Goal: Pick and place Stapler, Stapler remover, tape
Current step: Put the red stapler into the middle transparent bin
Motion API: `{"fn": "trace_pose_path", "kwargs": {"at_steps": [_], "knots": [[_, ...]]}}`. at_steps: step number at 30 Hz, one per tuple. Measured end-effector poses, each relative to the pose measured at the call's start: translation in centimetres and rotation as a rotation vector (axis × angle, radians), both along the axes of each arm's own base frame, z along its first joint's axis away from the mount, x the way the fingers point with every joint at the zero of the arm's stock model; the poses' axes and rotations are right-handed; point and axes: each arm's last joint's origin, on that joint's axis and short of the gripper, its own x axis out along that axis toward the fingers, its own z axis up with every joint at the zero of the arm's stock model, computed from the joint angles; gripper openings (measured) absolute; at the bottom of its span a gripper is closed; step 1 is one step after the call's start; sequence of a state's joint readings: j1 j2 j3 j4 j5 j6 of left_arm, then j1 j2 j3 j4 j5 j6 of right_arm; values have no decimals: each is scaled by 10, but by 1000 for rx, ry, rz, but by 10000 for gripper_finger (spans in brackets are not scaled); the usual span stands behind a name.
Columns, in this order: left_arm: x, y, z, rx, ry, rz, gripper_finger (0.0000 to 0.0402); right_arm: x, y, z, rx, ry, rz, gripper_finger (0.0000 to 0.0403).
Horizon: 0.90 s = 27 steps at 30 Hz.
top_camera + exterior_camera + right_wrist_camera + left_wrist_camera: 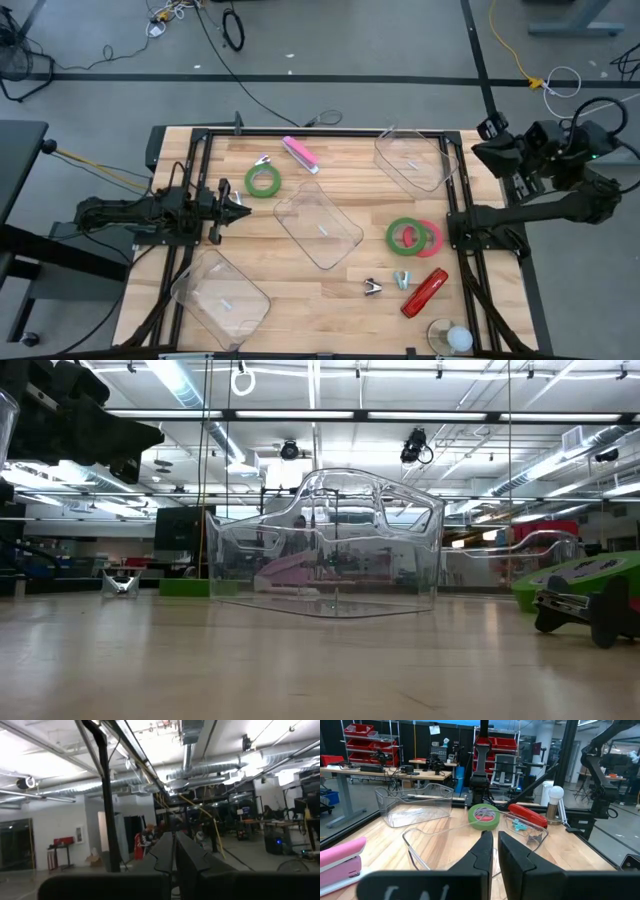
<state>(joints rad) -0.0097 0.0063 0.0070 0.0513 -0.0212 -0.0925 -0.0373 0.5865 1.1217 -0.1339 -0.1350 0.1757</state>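
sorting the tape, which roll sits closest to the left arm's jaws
The lone green tape roll, just ahead of the left gripper; the other green roll and red-pink roll lie across the table.

This was a robotics lab or industrial workshop. Beyond the wooden worktop (pixel 330 300), the left wrist view showed metal shelving stacked with red storage bins (pixel 362 737), a long bench (pixel 350 770) crowded with equipment, and office chairs (pixel 502 767). Overhead ran exposed silver ducts (pixel 220 770), pipes and strip lights (pixel 190 380) under an open ceiling. The floor was bare grey concrete with loose cables (pixel 232 28) trailing across it, and a black metal frame (pixel 300 133) edged the worktop.
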Motion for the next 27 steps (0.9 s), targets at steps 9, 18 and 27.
{"fn": "trace_pose_path", "kwargs": {"at_steps": [9,18,27], "knots": [[0,0,0,0,0,0,30,10,0,-2,-18,57,9,23],[0,0,0,0,0,0,30,14,0,-4,-45,73,-2,23],[0,0,0,0,0,0,30,20,2,-5,-71,91,73,23]]}}
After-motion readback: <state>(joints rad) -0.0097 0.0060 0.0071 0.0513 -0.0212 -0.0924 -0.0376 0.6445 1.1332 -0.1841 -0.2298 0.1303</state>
